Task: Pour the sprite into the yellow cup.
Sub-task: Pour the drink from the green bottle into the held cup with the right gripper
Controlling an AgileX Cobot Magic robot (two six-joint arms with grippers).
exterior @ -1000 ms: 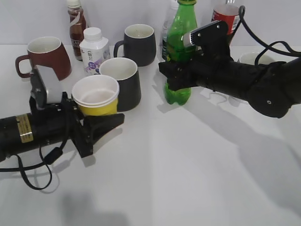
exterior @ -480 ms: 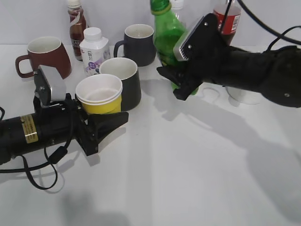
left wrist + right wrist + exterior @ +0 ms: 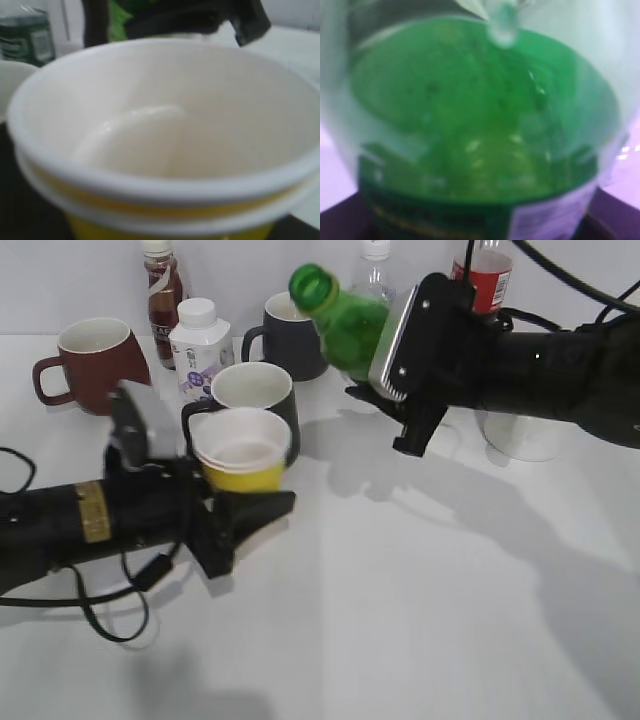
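Observation:
The sprite (image 3: 345,322) is a green bottle held in the air, tilted with its neck pointing up-left toward the cup. My right gripper (image 3: 385,390) is shut on its body; the bottle fills the right wrist view (image 3: 480,125). The yellow cup (image 3: 243,452), white inside, is lifted off the table, below and left of the bottle's mouth. My left gripper (image 3: 235,502) is shut on the cup's lower part. The cup fills the left wrist view (image 3: 165,140), its inside showing no liquid, and the jaws are hidden under it.
A dark grey mug (image 3: 255,390) stands right behind the cup. Another dark mug (image 3: 285,335), a dark red mug (image 3: 92,360), a white milk bottle (image 3: 197,340) and a brown drink bottle (image 3: 163,285) stand at the back left. A cola bottle (image 3: 482,280) and a clear cup (image 3: 520,435) are behind the right arm.
The right gripper has lifted the sprite and tilted it leftward. The left gripper has carried the yellow cup to the right, toward the bottle.

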